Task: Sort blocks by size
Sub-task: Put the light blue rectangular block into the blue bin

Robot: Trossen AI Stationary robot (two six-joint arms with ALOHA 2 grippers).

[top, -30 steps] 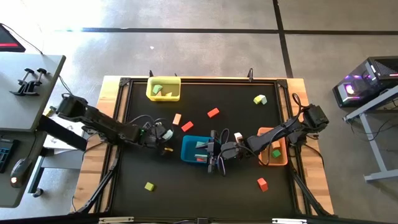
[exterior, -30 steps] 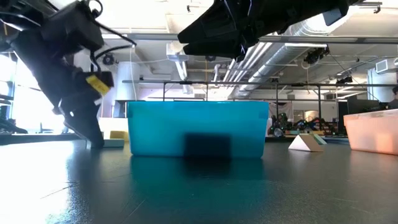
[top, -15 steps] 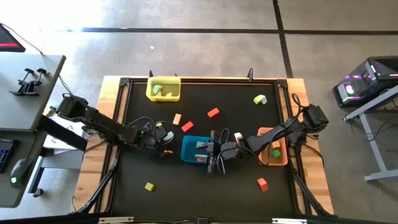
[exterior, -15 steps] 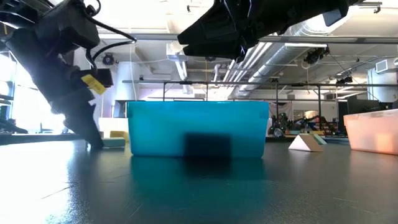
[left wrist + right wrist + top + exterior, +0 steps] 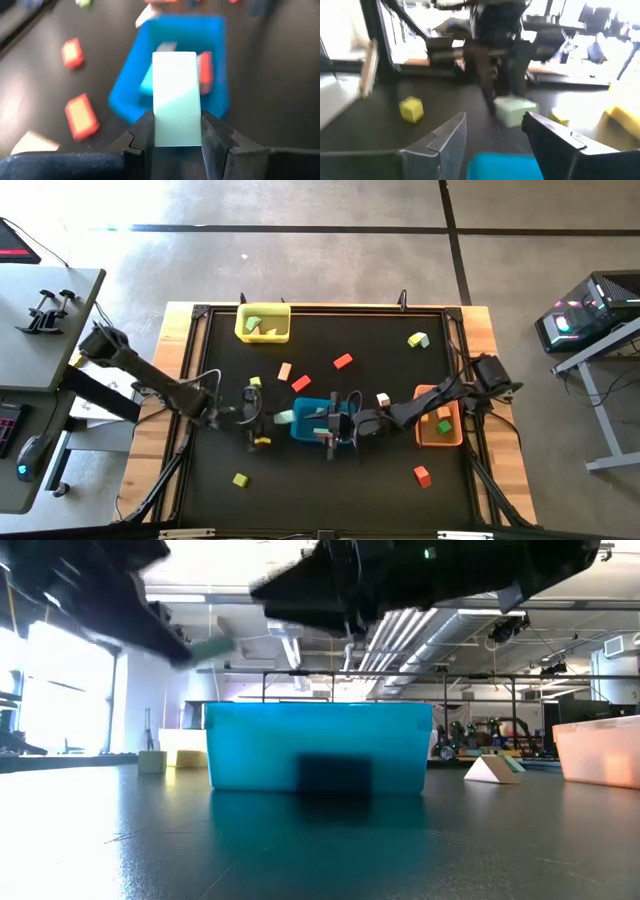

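Note:
My left gripper [image 5: 272, 418] is shut on a pale green flat bar [image 5: 284, 417], raised just left of the blue tray [image 5: 322, 408]. In the low view the bar [image 5: 210, 647] is above the tray's rim [image 5: 320, 708]. The tray holds a red block [image 5: 205, 72] and a pale block [image 5: 149, 80]. My right gripper [image 5: 335, 432] hangs open and empty over the tray's right side, facing the bar [image 5: 516, 111]. Other blocks lie loose on the black table. My left gripper pinches the bar's two long sides at its near end [image 5: 175, 137] between its two fingers [image 5: 144, 134]. The fingers come slanting down from the table's left and lie along the bar. The bar sticks out past the fingertips toward the tray, lifted clear of the table.
A yellow tray [image 5: 263, 322] with blocks stands at the far left, an orange tray [image 5: 438, 425] at the right. Loose blocks: red [image 5: 343, 361], red [image 5: 301, 383], tan [image 5: 285, 371], yellow-green [image 5: 418, 339], orange-red [image 5: 421, 475], lime [image 5: 240, 479], small yellow [image 5: 255, 381].
My left gripper, down at the table on the pale green bar before, has risen with it and gone toward the blue tray. The bar is now lifted clear, above the tray's rim. My right gripper has shifted slightly toward the table's left.

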